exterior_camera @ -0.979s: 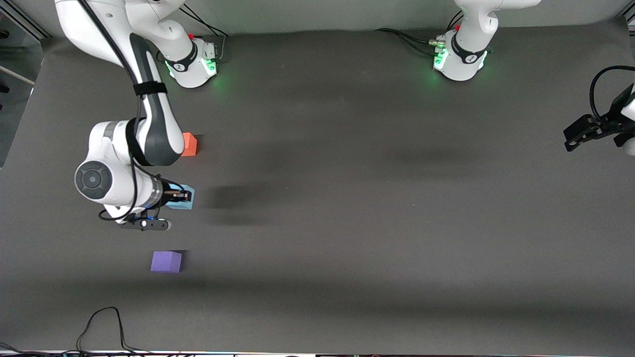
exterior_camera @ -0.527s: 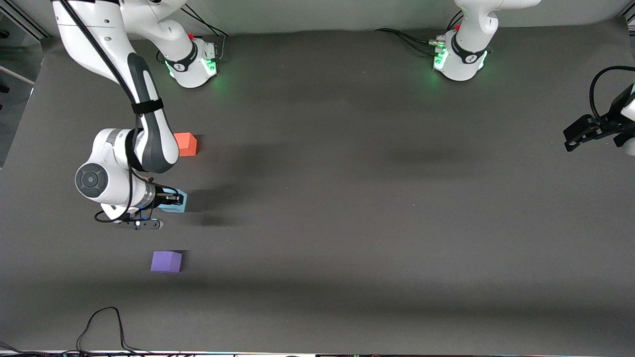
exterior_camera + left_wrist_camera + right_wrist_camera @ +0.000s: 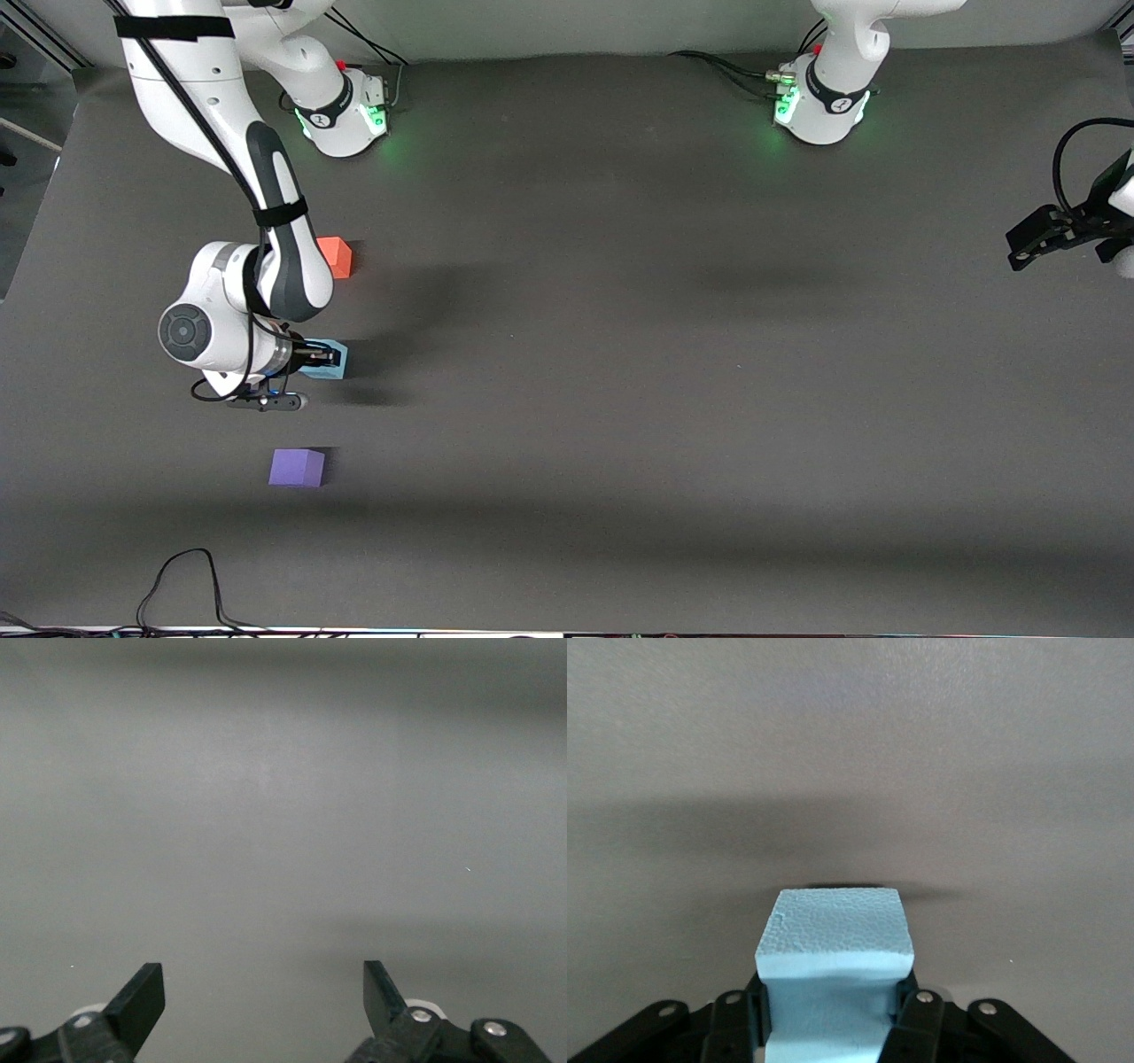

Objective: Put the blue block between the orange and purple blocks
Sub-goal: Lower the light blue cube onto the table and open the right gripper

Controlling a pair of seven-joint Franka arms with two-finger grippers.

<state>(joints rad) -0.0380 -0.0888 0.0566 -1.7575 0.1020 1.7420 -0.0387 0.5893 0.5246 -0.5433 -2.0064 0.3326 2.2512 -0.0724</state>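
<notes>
Foam, sky-blue: the blue block is pinched in the right gripper, jaws closed in against two of its opposite sides, so the opening is just the block's width. Right wrist view shows the same thing: the block sits squeezed between the black fingers, pebbled top face in view, with a thin dark shadow line on the mat at the block's outer edge. Can't tell from that whether its underside is touching the mat or sitting just above it. Block sits over the gap between the other two cubes, at the right arm's end of the table. Orange block is on the mat, farther from the front camera, partly covered by the right arm's forearm. Purple block is on the mat, nearer to the front camera, fully in view and apart from everything. All three cubes line up roughly in one row running toward the front camera, blue one in the middle, touching neither neighbour. Left gripper hangs at the left arm's end of the table, well apart from all three blocks, arm waiting. Left wrist view has both its fingertips spread wide apart with only bare grey mat between them, holding nothing. Black cable loops on the mat at the edge nearest the front camera, nearer than the purple block.
</notes>
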